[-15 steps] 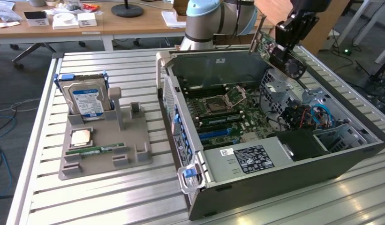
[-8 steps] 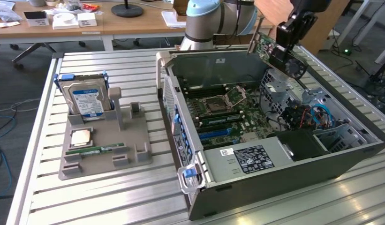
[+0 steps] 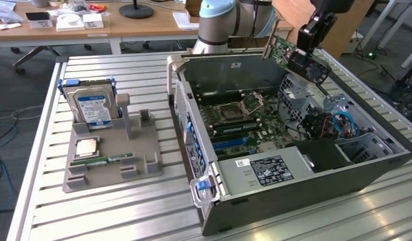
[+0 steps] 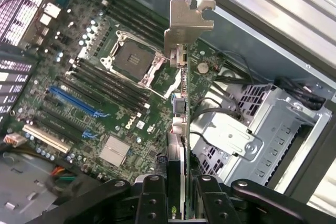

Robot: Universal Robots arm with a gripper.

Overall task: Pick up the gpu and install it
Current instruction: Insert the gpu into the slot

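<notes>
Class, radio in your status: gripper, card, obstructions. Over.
Gripper shut on the graphics card. Card in the air above the open computer case, not seated. Metal cage and black cables visible below and beside the card.

A slatted metal bench [image 3: 112, 211] is stretching across the foreground, and bright light is glaring off its slats toward the exterior view's right. Behind it, a wooden desk [image 3: 125, 29] is carrying white boxes [image 3: 79, 21], papers [image 3: 185, 20] and a black round base [image 3: 136, 10]. A castored chair base [image 3: 41, 52] is standing under the desk. Dark grey floor [image 3: 18, 85] is showing at the exterior view's left, with blue cables [image 3: 1, 130] trailing over it. A wooden panel [image 3: 350, 35] and white furniture legs [image 3: 393, 20] are standing at the far right.
</notes>
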